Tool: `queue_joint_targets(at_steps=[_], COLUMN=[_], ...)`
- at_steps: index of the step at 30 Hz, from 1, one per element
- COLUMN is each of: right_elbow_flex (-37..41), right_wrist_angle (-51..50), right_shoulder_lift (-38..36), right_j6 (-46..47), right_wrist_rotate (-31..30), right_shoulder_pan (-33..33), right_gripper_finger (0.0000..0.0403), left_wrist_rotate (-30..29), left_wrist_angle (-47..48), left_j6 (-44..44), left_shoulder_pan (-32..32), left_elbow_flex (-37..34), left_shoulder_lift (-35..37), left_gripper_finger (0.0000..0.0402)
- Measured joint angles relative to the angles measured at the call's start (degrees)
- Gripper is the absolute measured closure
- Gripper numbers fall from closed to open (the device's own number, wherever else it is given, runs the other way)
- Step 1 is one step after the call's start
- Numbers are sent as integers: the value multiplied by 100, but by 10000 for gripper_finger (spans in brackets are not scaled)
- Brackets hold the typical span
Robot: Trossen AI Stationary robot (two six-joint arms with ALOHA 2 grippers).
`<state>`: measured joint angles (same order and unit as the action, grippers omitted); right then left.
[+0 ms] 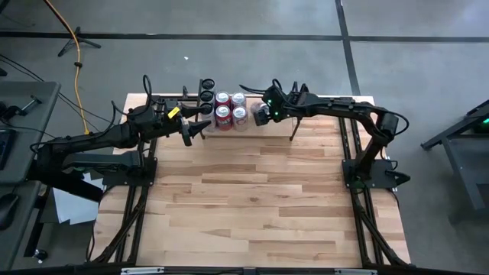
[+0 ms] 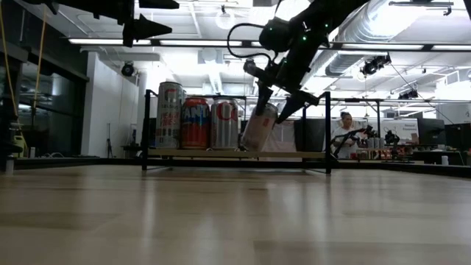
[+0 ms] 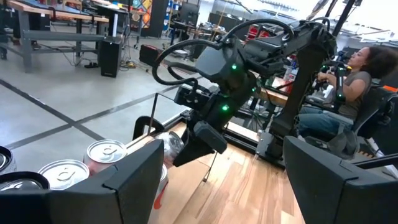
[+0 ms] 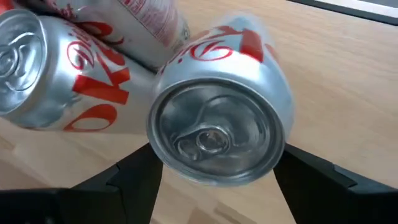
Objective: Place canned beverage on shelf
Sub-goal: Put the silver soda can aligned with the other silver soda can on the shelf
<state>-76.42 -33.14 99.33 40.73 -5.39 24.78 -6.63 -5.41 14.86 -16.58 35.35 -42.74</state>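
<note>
Your bench (image 1: 260, 191), a wide plank top on a black frame, carries the shelf (image 2: 235, 154) along its far edge, and everything here is placed from that shelf. Your right arm reaches in over the shelf's right half; your left arm waits off its left end, raised above it.

On the shelf stand the cans already placed (image 2: 195, 123): in the level view a tall silver one, a red one and a silver-and-red one in a row, all upright. From above, four silver tops show in a block, with three dark tops just left of them.

Your right hand (image 2: 281, 103) is clamped on the silver can (image 2: 259, 126) at the right end of that row. The can tilts, its foot on or close to the shelf plank and its top leaning away from its neighbours. Its wrist camera shows the can's top (image 4: 214, 137) filling the space between the fingers, with a neighbouring silver-and-red can just beside it. Your left hand (image 1: 200, 128) is released, holding nothing.

By my reading the placing is nearly done: the can has reached the shelf, but it is not yet upright and not yet let go.

Whether the can's base touches the plank cannot be told, nor whether it touches its neighbour. Most of the dark-topped cans' labels are hidden. A seated person (image 3: 364, 81) shows beyond the bench, partly cut off.
</note>
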Motion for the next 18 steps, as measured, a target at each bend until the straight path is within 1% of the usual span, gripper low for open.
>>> queue_joint_targets(at_steps=[9, 18], right_elbow_flex=[-2, -2], right_wrist_angle=[-66, -240], right_shoulder_lift=[-2, -1], right_j6=[-24, -25], right_wrist_rotate=[9, -1], right_shoulder_pan=[1, -7], right_gripper_finger=[129, 170], left_wrist_rotate=[-2, -2], left_wrist_angle=[0, 0], left_j6=[0, -3], left_shoulder_pan=[2, 1], left_elbow_flex=[0, 0], left_shoulder_lift=[0, 1], left_gripper_finger=[117, 117])
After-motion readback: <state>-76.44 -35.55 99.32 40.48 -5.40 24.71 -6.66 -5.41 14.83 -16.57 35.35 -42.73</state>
